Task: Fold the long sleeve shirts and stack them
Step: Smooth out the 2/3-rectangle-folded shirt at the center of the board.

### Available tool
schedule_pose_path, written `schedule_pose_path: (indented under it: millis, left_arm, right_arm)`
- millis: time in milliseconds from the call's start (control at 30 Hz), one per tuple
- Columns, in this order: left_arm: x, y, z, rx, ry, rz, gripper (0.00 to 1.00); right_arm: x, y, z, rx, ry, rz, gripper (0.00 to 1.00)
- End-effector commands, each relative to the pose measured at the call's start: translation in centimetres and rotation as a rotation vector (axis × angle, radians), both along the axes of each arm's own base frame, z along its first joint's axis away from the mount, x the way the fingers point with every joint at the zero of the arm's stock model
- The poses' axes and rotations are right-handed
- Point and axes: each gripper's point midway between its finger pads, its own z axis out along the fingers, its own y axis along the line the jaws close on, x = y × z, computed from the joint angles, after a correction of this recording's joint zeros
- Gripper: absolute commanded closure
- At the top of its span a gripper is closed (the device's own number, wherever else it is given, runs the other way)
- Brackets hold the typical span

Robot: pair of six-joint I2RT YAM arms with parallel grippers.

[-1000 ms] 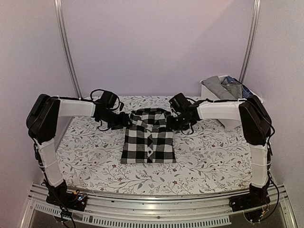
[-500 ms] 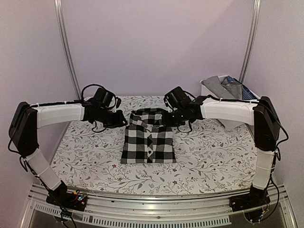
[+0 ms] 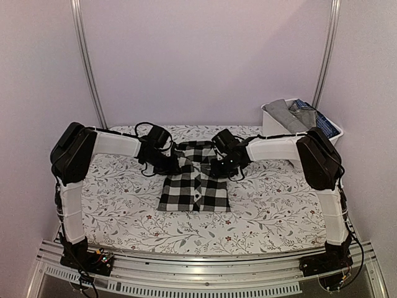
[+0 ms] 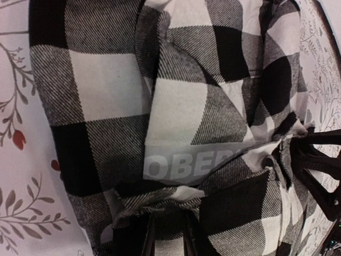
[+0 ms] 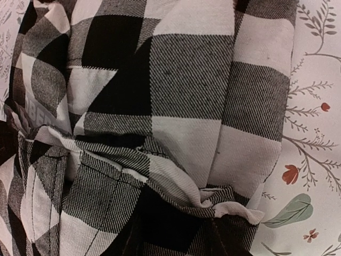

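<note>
Two tools meet at the far end of the checked shirt (image 3: 193,189), which lies in the middle of the flowery surface (image 3: 273,205). The left tool (image 4: 168,241) is closing on a bunch of the shirt's cloth. The right tool (image 3: 219,165) is at the cloth too, but I cannot tell if it grips. Other shirts (image 3: 291,113) lie in a white bin (image 3: 271,121) far right.
</note>
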Motion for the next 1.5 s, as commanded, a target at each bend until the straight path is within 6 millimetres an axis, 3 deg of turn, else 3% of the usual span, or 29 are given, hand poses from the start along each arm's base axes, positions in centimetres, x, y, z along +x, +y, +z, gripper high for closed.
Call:
schedule_pose_path:
  millis: [0, 200, 300, 400, 567, 800, 933, 1033, 1133, 1300, 1467]
  left_arm:
    - [0.7, -0.7, -0.3, -0.005, -0.001, -0.019, 0.81]
    - [0.3, 0.0, 0.6, 0.008, -0.014, -0.002, 0.77]
    - [0.0, 0.4, 1.7, 0.008, -0.033, 0.008, 0.75]
    - [0.1, 0.5, 2.9, 0.001, -0.060, 0.005, 0.74]
    - [0.4, 0.7, 5.4, -0.020, -0.096, 0.002, 0.73]
    - [-0.2, 1.7, 7.3, -0.045, -0.105, 0.000, 0.73]
    - [-1.7, 2.3, 7.5, -0.058, -0.086, -0.004, 0.73]
    - [-3.6, 2.9, 7.2, -0.074, -0.063, -0.005, 0.72]
    - [-5.6, 3.4, 6.7, -0.103, -0.032, -0.006, 0.72]
    - [-8.7, 4.3, 6.2, -0.144, -0.003, 0.008, 0.72]
    - [-11.7, 5.1, 5.2, -0.167, 0.038, 0.013, 0.72]
  right_arm:
    - [0.6, -0.4, 0.1, -0.007, -0.003, -0.002, 0.57]
    - [0.8, 0.2, 5.9, 0.016, -0.105, 0.008, 0.53]
    - [0.4, 1.7, 8.9, 0.027, -0.160, 0.026, 0.53]
    - [-0.1, 3.4, 10.1, 0.019, -0.193, 0.042, 0.52]
    - [-0.7, 5.4, 7.9, 0.003, -0.160, 0.063, 0.52]
    - [0.1, 5.6, 2.8, -0.064, -0.116, 0.047, 0.54]
    - [0.4, 4.8, -0.9, -0.119, -0.061, 0.032, 0.54]
    - [0.4, 4.6, -1.3, -0.126, -0.052, 0.029, 0.54]
    - [0.6, 5.0, 0.3, -0.100, -0.072, 0.041, 0.53]
    - [0.5, 6.0, 5.2, -0.017, -0.115, 0.067, 0.49]
    - [-0.9, 4.8, 9.2, 0.025, -0.152, 0.068, 0.46]
